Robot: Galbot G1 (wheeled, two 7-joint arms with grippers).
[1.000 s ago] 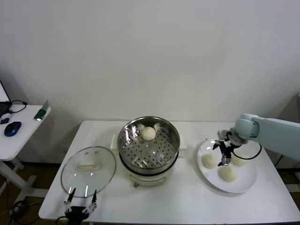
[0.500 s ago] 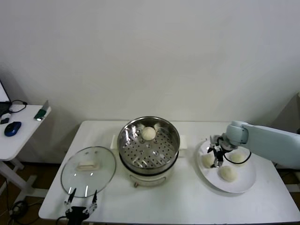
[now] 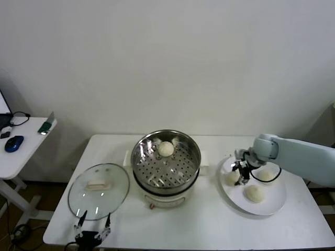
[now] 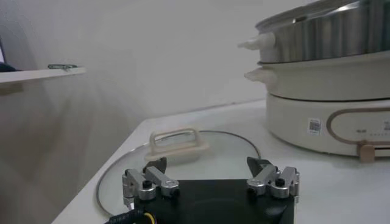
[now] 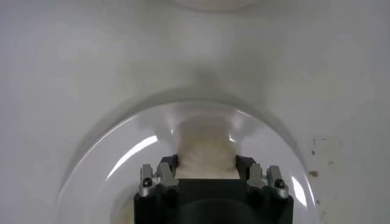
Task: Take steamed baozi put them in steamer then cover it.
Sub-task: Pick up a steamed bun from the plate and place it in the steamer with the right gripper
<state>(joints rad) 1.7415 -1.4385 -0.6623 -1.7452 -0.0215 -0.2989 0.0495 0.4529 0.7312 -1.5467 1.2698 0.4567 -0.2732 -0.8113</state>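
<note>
Right end effector [image 3: 242, 175] has come down over the plate [image 3: 272, 206] near the worktop's right edge and now straddles the bun [image 3: 232, 177] on the plate's side nearest the steamer [image 3: 165, 157]. A second ago it hung between the buns, farther from the steamer. Its wrist view shows the cream dough [image 5: 206, 149] filling the gap between the two fingers, which sit against its sides; I judge them pressed onto it, not yet lifting, though how firm the grip is cannot be told. That shift means the second pick is under way.

Of the four buns, one [image 3: 166, 148] already rests on the perforated tray toward the back of the pot, and three lie on the plate: the one being gripped, one [image 3: 255, 193] toward the front edge and one [image 3: 266, 175] partly hidden by the arm and its cable.

Left end effector [image 3: 92, 234] hangs at the front left corner of the worktop [image 3: 204, 225], fingers spread, just in front of the glass lid [image 3: 99, 191], which lies flat with its cream handle up. Covering is not yet due.

On the steamer's white base [image 4: 329, 112] a small square label and a line of tiny marks show, too small to read; no brand name is legible.
</note>
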